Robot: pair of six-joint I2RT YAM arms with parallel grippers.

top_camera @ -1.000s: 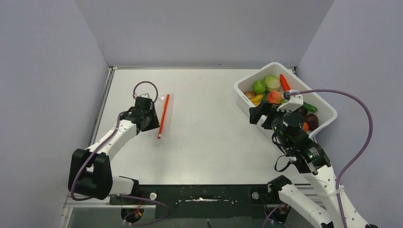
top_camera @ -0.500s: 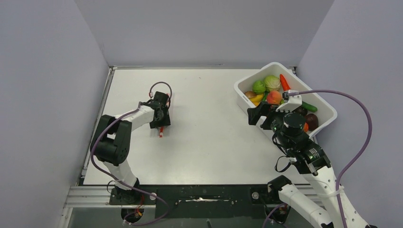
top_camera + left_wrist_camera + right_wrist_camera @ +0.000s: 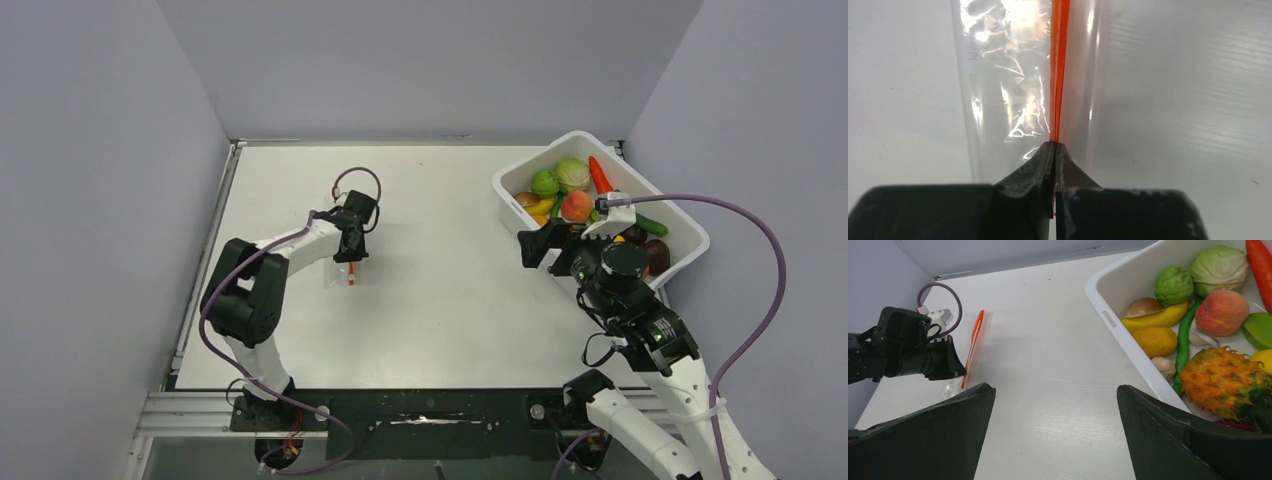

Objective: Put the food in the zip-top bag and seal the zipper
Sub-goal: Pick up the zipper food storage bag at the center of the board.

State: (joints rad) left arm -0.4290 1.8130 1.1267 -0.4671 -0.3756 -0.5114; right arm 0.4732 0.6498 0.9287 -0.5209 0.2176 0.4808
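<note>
left hand [image 3: 1054, 146] is pinched shut on the zipper [image 3: 1059, 60], so lift the zip-top bag [image 3: 998, 90] slowly lest it slip; right hand [image 3: 1053, 395] gapes empty.

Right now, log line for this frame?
left gripper: jaws shut on zipper | zip-top bag: empty | right gripper: jaws open, empty, beside tub | food: in tub

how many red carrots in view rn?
1: the red carrot lies at the far corner of the white tub, next to the cabbage. Others may be buried in the pile.
</note>
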